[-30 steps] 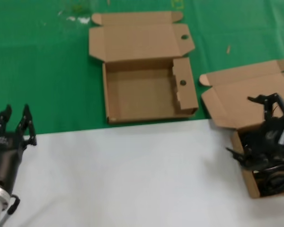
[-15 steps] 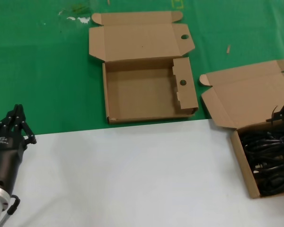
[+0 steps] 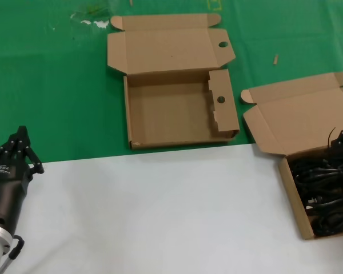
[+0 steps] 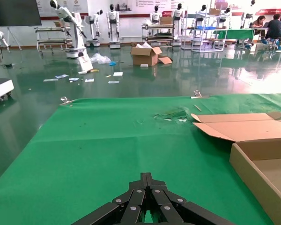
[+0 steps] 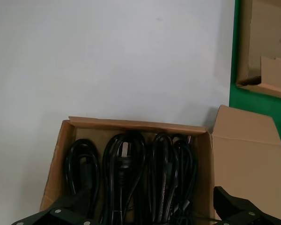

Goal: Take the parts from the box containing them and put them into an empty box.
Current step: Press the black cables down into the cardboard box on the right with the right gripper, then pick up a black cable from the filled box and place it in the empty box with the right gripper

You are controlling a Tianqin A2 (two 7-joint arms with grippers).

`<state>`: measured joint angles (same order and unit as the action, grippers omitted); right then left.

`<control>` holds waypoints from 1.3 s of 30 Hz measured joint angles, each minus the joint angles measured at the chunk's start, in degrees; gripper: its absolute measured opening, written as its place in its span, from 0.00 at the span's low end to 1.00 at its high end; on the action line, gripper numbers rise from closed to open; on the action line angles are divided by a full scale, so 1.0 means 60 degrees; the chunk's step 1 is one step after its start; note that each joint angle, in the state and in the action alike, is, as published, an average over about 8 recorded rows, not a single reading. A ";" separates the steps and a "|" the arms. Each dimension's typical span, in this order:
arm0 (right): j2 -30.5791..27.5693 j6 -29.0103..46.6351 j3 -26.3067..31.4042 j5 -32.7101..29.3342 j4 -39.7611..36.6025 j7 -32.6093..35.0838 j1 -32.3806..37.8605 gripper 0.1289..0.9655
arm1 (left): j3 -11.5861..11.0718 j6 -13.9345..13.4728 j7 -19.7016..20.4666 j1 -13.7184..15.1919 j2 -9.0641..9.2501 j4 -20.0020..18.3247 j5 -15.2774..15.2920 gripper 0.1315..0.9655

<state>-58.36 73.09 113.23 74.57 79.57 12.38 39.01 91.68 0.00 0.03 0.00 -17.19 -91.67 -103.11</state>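
Two cardboard boxes on the counter (image 3: 160, 217), both open. Holed empty box (image 3: 171, 114) lying on the green part. Box of cords (image 5: 61, 159) at the right edge, about four black looped cords (image 5: 124, 178) inside. Right claw (image 5: 150, 216) spread wide just above them — gripping nothing. Left claw (image 3: 18, 149) pinched closed at the near left.

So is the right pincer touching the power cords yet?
Apart: the right wrist view shows the right pincer open, fingers above the power cords, none gripped.
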 joint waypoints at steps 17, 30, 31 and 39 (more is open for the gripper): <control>0.0651 -0.0042 0.0502 -0.0185 -0.1406 0.0721 0.0817 0.69 | 0.0000 0.0000 -0.0002 0.0000 0.0000 0.0000 0.0001 0.01; 0.0811 -0.0127 0.0634 -0.0184 -0.1962 0.0893 0.1047 0.42 | 0.0000 0.0000 -0.0003 0.0000 0.0000 0.0000 0.0000 0.01; 0.0829 -0.0140 0.0642 -0.0178 -0.2008 0.0912 0.1056 0.39 | 0.0000 0.0000 -0.0003 0.0000 0.0000 0.0000 0.0000 0.01; 0.0948 -0.0222 0.0689 -0.0144 -0.2303 0.0963 0.1141 0.22 | 0.0000 0.0000 -0.0003 0.0000 0.0000 0.0000 0.0000 0.01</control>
<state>-52.68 71.76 117.37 73.71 65.75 18.15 45.86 91.68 0.00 0.02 0.00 -17.19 -91.67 -103.11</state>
